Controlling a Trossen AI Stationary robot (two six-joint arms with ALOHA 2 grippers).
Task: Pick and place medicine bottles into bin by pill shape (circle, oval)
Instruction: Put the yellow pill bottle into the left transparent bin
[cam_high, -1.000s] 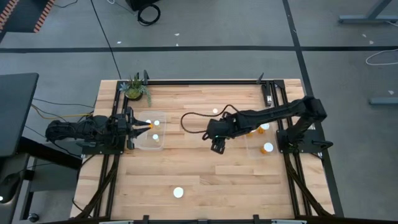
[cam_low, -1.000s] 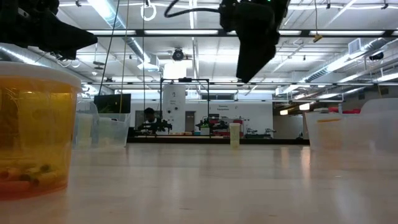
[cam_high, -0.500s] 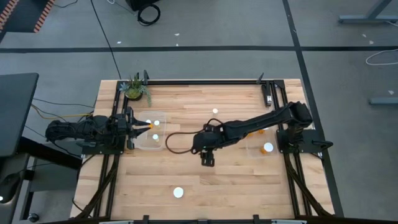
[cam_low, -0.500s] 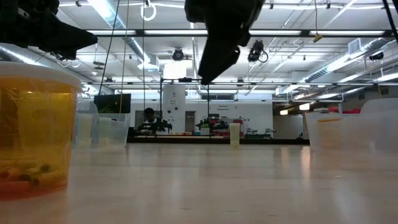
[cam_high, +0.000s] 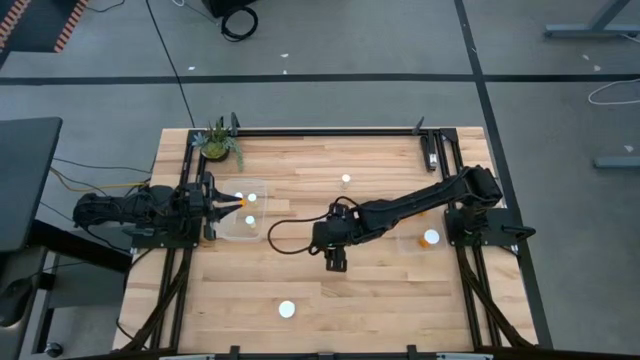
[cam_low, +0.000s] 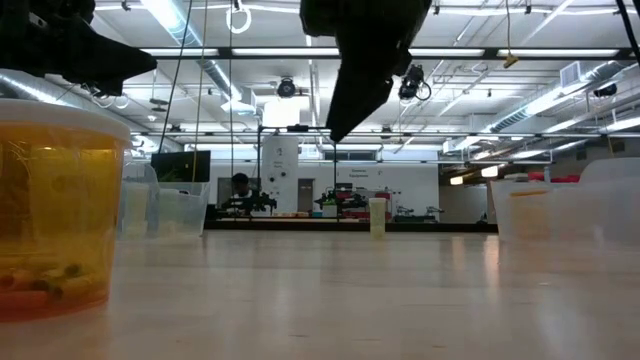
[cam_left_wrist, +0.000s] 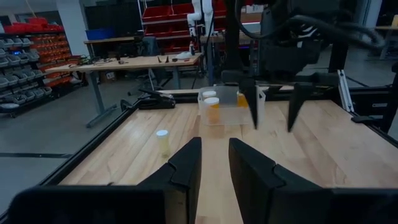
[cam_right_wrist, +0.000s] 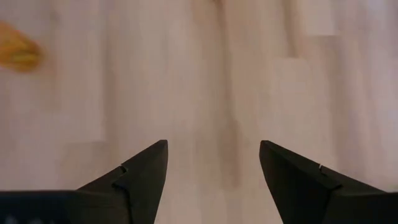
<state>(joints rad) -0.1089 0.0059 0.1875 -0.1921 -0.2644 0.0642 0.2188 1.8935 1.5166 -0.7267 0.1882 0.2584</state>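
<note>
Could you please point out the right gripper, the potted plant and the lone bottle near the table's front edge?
right gripper (cam_high: 336, 263): high view, between its fingertips.
potted plant (cam_high: 217, 143): high view, its leaves.
lone bottle (cam_high: 287, 309): high view, its white cap.

Bare wood under right tool; 1 bottle well apart.

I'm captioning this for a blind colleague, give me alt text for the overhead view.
Right arm reaches across a wooden table, its open tool above bare wood at mid-table. Left tool sits over a clear bin at the left edge; a white-capped bottle stands near the front.
</note>
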